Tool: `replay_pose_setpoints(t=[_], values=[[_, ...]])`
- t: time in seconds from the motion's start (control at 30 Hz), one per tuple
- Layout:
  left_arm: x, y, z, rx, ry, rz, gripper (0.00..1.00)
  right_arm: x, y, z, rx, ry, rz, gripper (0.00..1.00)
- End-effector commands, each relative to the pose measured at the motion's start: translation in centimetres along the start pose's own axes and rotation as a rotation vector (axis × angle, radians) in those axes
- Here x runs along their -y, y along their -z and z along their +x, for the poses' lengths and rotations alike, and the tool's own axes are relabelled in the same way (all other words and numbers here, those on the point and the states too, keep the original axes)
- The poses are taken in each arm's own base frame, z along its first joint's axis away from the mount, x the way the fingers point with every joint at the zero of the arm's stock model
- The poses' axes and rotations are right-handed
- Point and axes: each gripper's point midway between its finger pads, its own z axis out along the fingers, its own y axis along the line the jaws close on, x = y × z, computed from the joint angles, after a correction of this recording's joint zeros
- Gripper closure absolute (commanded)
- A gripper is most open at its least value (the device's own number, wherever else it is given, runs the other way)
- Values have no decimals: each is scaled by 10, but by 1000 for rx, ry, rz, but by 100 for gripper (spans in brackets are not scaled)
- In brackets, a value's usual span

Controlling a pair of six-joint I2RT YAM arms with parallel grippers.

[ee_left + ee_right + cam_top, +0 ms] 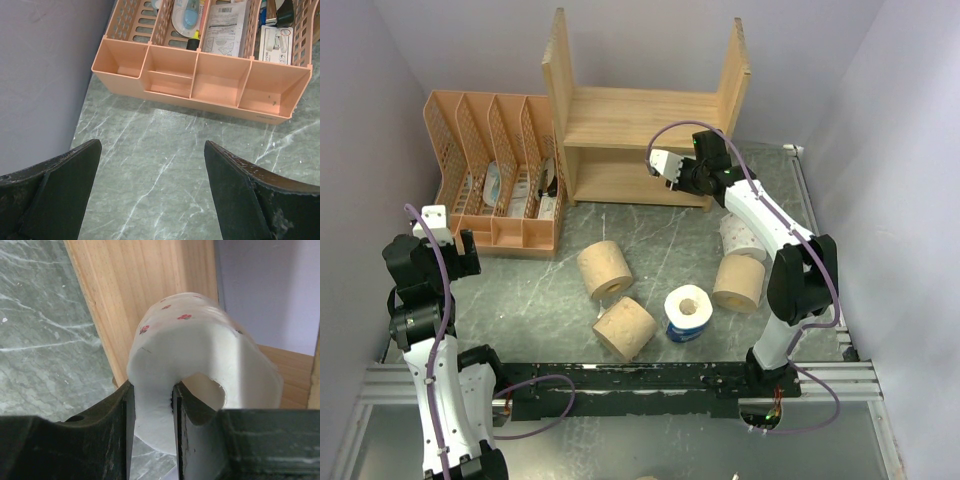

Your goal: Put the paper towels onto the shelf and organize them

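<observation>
A soft white roll [200, 355] with small red print, its wall squashed, sat pinched in the right gripper [150, 410] at the pale wooden shelf [640, 120], 12 o'clock on the table. The left gripper [152, 190] gaped empty by the orange lattice organizer [490, 180] at 10 o'clock

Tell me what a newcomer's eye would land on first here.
The right tool, beside the wooden shelf, pinches the wall of a white roll with small red print. Five more rolls sit loose on the grey table in front of the shelf, one in a blue wrapper.
</observation>
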Motion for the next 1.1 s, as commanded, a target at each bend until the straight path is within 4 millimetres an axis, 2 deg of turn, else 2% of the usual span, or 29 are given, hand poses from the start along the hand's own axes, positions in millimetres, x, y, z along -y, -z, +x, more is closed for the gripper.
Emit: replay_pose_setpoints(t=[0.0,0.23,0.3,0.33,0.37,0.4,0.43,0.63,0.7,0.87,0.97,1.07], values=[[-3,2,-11,33,0,-10,4,22,21,0,-8,7,58,71],[-3,3,-11,35,0,-10,4,8,17,12,-42,10,35,68],[-3,2,-11,34,0,-10,4,7,15,15,-51,16,40,59],[-3,3,-11,36,0,-10,4,7,14,16,-53,16,42,52],[-3,3,-11,35,0,-9,4,7,13,17,-56,12,40,41],[-3,3,-11,36,0,-10,4,7,12,16,-56,10,35,5],[-2,3,-11,35,0,-9,4,7,12,16,-57,3,32,1],[-2,2,-11,32,2,-9,4,13,16,11,-41,0,53,0],[-3,2,-11,34,1,-10,4,16,23,7,-39,-4,74,0],[-2,2,-11,34,2,-10,4,18,64,-27,25,-24,119,0],[-2,2,-10,31,0,-9,4,2,90,-41,72,7,99,0],[-2,1,-10,26,1,-8,4,-17,107,-44,92,28,43,0]])
